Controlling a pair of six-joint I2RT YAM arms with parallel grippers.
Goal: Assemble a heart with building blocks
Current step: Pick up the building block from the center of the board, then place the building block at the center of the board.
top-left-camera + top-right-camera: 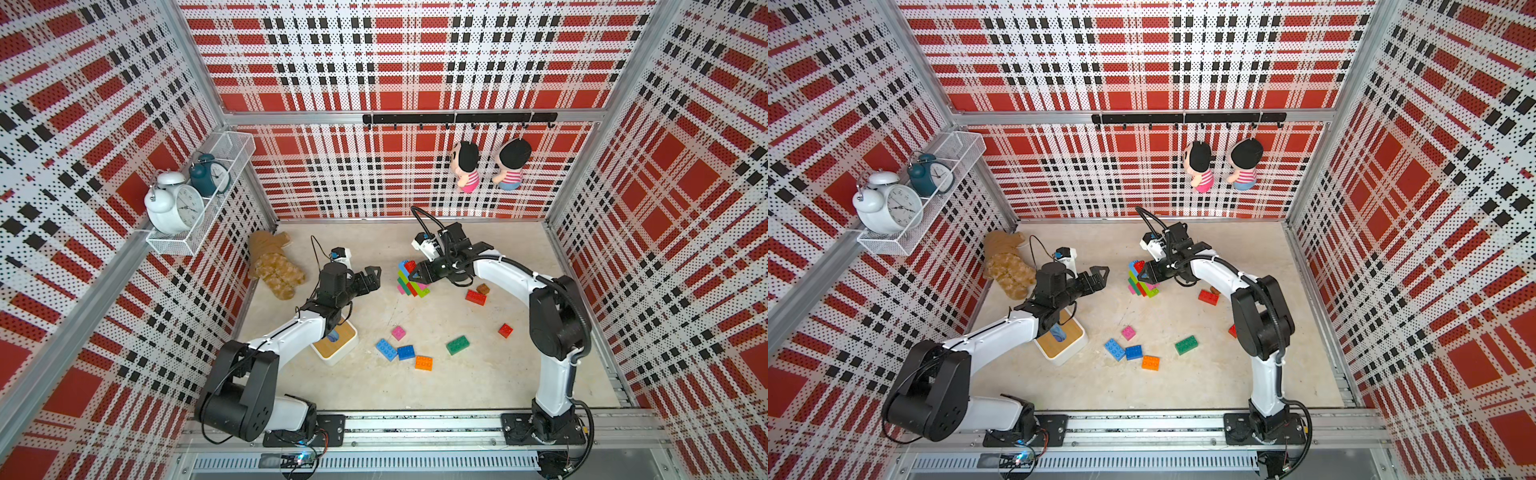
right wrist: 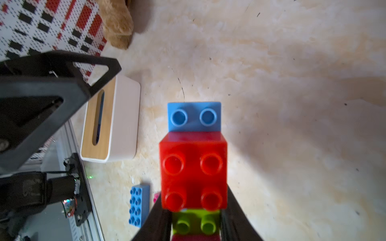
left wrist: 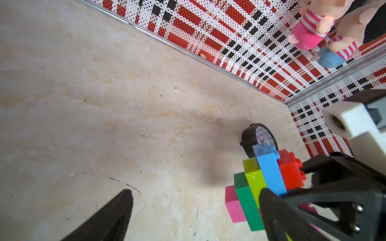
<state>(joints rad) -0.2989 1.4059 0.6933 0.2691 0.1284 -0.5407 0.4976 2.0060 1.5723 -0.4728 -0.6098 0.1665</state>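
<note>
Tissue box (image 1: 337,350), left, near: sits under the left arm, clear of the work.
Left hand (image 1: 375,279): spread wide, empty, just beside the stack (probably free to fetch a piece).
Block stack (image 1: 411,282), centre, far: tilted, several colours, red and blue at its top end. It does not rest on the surface (image 1: 457,386).
Right hand (image 1: 417,272): closed on the stack, holding it up off the table.
Loose blocks (image 1: 406,352), near and right: spares awaiting placement.
</note>
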